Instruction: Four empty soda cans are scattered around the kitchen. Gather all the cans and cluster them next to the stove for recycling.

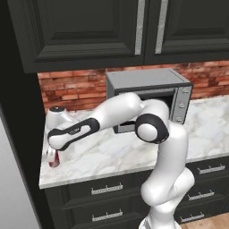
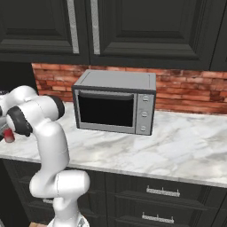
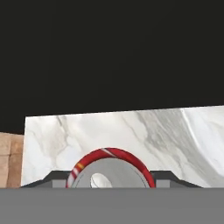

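A red soda can (image 1: 54, 162) stands upright at the far left end of the white marble counter (image 1: 112, 154). In the right base view the can (image 2: 9, 136) peeks out behind the arm at the left edge. My gripper (image 1: 50, 155) points down over it. In the hand view the can's silver top with its red rim (image 3: 109, 173) sits between my gripper (image 3: 110, 181), and the dark fingers (image 3: 54, 178) press against its two sides. The stove is out of view.
A grey microwave (image 1: 150, 96) (image 2: 115, 106) stands against the red brick wall behind the arm. A tall black cabinet side (image 1: 18, 134) borders the counter's left end, close to the can. Black wall cabinets (image 2: 133, 31) hang overhead. Bare counter (image 2: 186, 142) stretches to the right.
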